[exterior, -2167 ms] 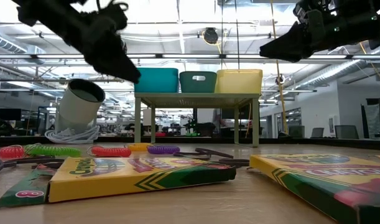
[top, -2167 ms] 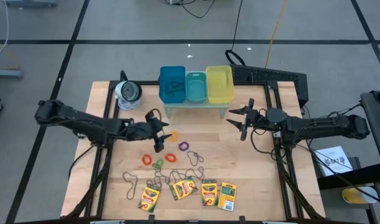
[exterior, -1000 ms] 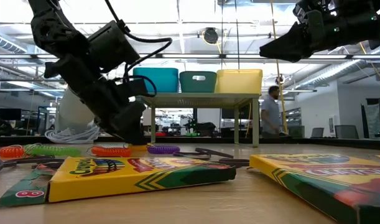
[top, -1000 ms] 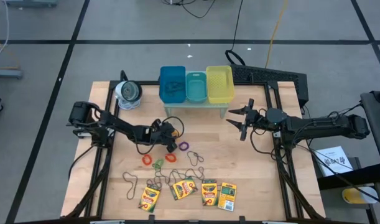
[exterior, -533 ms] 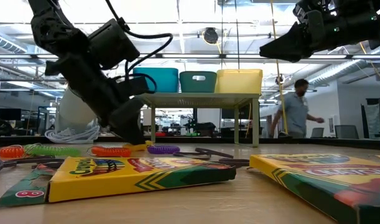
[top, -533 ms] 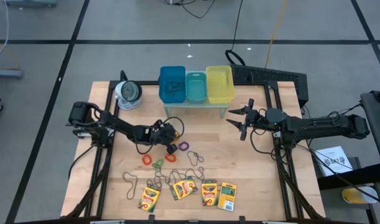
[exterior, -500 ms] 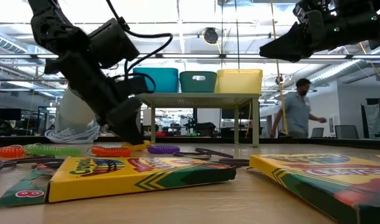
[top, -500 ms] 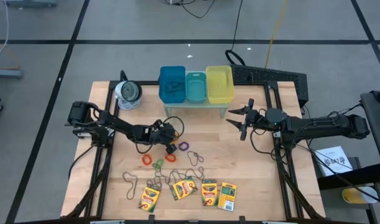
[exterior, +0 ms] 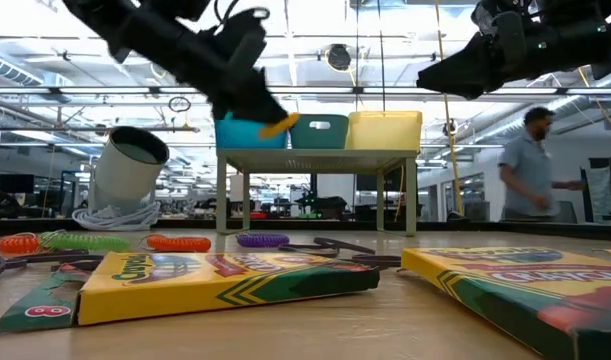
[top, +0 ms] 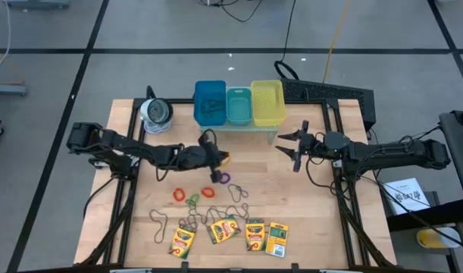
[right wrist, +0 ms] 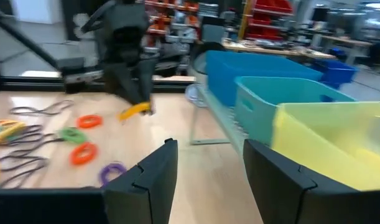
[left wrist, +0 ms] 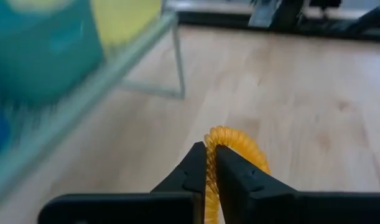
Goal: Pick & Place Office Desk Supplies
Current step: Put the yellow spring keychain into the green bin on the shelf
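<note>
My left gripper (top: 219,159) hangs above the table's middle, just in front of the bin stand, shut on a yellow-orange coiled ring band (left wrist: 238,147). Red (top: 179,195), green (top: 192,199), orange (top: 208,192) and purple (top: 223,177) ring bands lie flat on the wood below it. Several yellow-and-green crayon boxes (top: 254,235) lie in a row near the front edge, with thin wiry loops (top: 239,191) beside them. My right gripper (top: 286,149) waits open, in the air to the right of the stand. My left gripper pinches the yellow-orange band's coil (left wrist: 209,155) between its two fingertips (left wrist: 230,163); the rest of the ring sticks out beyond them. The fingers slant down toward the table's right side. The band (exterior: 277,124) is lifted clear of the table.
Blue (top: 210,102), teal (top: 239,106) and yellow (top: 267,102) bins stand side by side on a small legged stand at the table's far edge. A silvery-white roll (top: 155,112) stands at the far left. A person walks in the room behind the table.
My left gripper has taken hold of the yellow-orange band on the table, then risen and gone a little toward the far edge and the bin stand. The band has come up with it, clear of the wood. The other bands have stayed where they were.
</note>
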{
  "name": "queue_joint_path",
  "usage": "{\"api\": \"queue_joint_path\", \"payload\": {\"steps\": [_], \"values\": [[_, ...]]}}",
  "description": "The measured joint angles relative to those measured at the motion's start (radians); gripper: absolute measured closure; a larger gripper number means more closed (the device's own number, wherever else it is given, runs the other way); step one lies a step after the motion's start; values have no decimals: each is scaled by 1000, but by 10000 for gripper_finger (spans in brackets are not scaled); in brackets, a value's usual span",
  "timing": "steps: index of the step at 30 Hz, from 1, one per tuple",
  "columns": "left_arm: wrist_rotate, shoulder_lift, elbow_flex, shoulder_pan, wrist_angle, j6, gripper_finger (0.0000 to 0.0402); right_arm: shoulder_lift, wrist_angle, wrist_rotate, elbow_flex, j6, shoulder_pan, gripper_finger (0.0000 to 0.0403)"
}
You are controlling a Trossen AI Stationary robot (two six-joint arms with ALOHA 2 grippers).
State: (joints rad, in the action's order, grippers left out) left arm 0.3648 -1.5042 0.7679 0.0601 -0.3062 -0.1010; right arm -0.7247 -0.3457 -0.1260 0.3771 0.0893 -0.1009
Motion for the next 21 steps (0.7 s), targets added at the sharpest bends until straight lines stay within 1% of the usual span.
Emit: {"api": "queue_joint_path", "payload": {"steps": [2,4,9,12,14,19,21], "values": [[-14,-6,31,0,-57,63,366,-13,-24,46,0,-6,1,229],[-22,-12,57,0,-99,122,367,-33,-65,68,0,-27,4,227],[-24,-15,113,-5,-121,248,386,-120,-171,133,0,-64,5,229],[-25,-15,141,-11,-118,261,391,-192,-265,184,0,-90,5,231],[-27,-15,158,-15,-116,267,385,-247,-339,210,0,-108,5,231],[-29,-15,172,-16,-139,327,369,-392,-533,233,0,-135,5,231],[-64,-15,173,-16,-169,336,372,-444,-617,233,0,-154,5,231]]}}
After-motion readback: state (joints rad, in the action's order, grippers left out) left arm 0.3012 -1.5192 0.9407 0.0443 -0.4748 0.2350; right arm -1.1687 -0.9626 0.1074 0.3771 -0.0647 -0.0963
